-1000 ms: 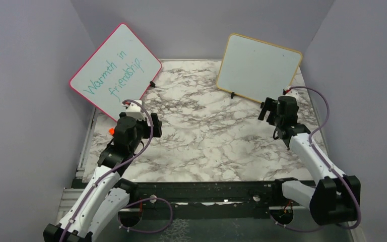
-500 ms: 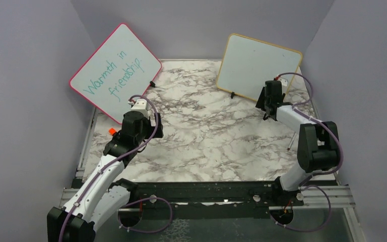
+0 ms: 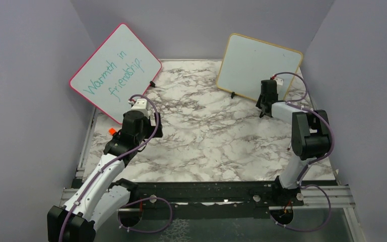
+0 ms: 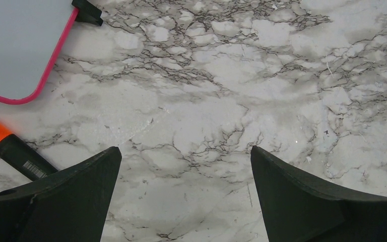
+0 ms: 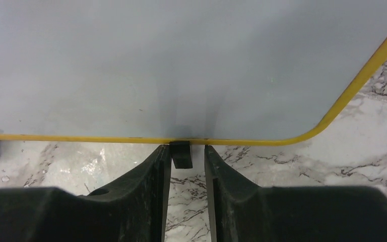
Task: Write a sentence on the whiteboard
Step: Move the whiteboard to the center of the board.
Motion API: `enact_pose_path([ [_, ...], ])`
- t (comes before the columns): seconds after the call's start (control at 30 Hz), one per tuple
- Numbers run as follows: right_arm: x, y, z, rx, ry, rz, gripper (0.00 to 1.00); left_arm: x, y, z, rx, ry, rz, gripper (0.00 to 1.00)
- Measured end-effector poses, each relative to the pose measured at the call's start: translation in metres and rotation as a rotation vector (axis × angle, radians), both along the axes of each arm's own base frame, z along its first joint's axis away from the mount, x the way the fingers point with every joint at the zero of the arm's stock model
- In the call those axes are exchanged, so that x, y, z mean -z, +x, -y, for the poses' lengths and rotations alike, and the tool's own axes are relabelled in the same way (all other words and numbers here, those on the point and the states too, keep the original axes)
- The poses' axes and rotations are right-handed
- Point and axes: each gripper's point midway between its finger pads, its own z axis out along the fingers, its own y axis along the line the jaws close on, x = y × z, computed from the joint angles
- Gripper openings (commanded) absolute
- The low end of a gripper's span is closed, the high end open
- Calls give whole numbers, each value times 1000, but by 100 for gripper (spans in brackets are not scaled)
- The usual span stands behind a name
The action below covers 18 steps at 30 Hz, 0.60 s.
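You are looking at the whiteboard [image 3: 254, 65] standing upright at the far right of the table [image 3: 201, 136], tilted a little, its yellow frame facing the arms and its face showing plain pale grey. Your right gripper [image 3: 263, 107] is sitting at the near bottom edge of that board, toward its right corner. In the right wrist view its fingers [image 5: 151, 176] are standing narrowly apart with a small black foot [image 5: 181, 156] under the frame lying between the tips. A thin gap is showing on the right side of the foot, and the fingers are not pinching it. Your left gripper [image 4: 185, 151] is hovering over bare marble at the near left, its fingers [image 4: 80, 191] spread wide and holding nothing. An orange-capped marker [image 4: 15, 151] is lying on the table just left of that gripper, near the corner of the pink board [image 3: 116, 70], which is leaning at the far left.
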Motion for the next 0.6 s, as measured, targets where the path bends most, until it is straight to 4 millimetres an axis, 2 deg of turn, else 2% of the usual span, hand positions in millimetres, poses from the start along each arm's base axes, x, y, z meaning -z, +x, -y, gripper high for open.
enact_pose_path([
  [0.07, -1, 3, 0, -8, -7, 10, 29, 0, 0, 0, 2, 3, 1, 99],
  [0.33, 0, 13, -1, -48, -39, -1, 2, 0, 0, 0, 8, 11, 3, 99],
  [0.5, 1, 11, -6, -100, -33, -10, 1, -2, 0, 0, 10, 9, 10, 99],
  [0.6, 0, 1, -14, -149, -8, -8, 0, -4, 0, -1, 10, 7, 18, 99],
])
